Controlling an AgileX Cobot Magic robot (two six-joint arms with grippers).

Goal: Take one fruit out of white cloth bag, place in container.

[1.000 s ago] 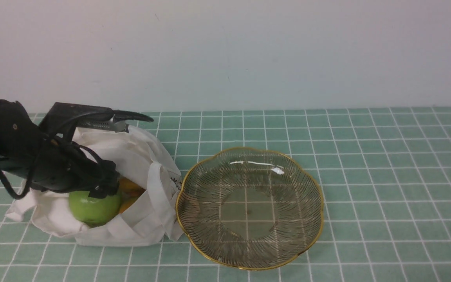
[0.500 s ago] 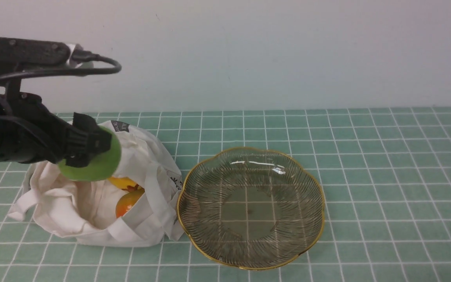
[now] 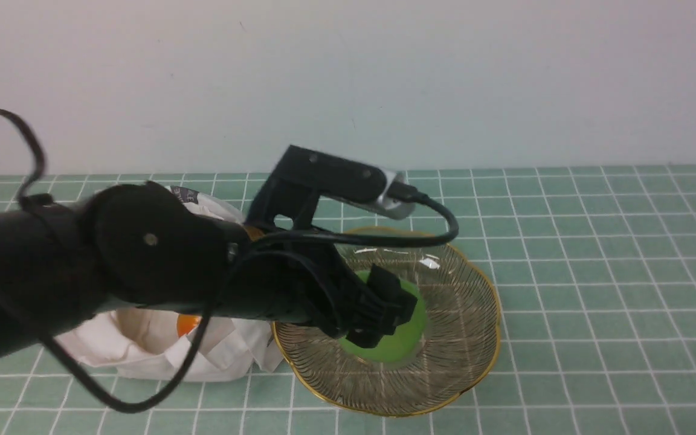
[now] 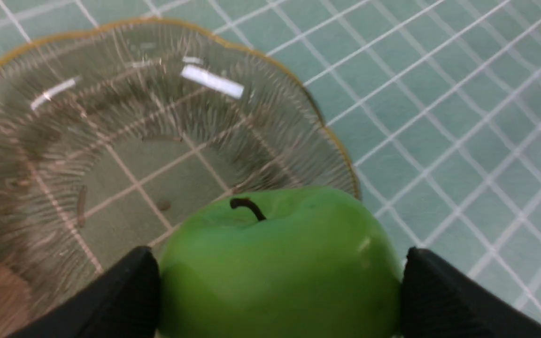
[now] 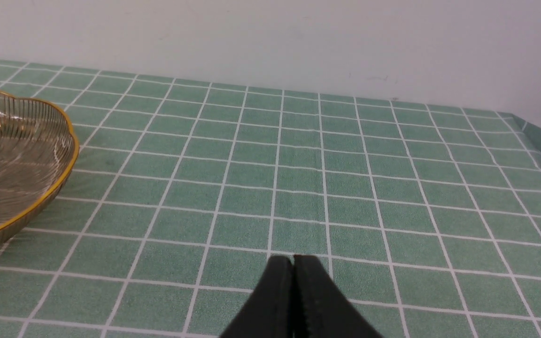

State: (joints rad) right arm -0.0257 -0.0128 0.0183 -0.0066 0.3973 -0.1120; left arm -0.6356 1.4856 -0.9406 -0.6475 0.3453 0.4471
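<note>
bright, even light, faint shadows; white glare streaks on the clear ribbed gold-rimmed glass dish [image 4: 275, 126]; left wrist view motion-blurred.

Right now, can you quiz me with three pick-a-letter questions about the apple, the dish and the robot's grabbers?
1. The right gripper is:
A. wide open
B. shut, holding nothing
C. shut on a fruit

2. The apple is:
A. in the right gripper
B. in the left gripper, over the dish
C. lying loose, touched by nothing

3. The dish's rim is:
A. gold
B. blue
C. red

Answers:
1. B: in the right wrist view, its black tips meet with nothing between them.
2. B: in the left wrist view, the apple is squeezed from both sides with the glass below it.
3. A: a yellow-gold line runs round the wavy edge.
</note>
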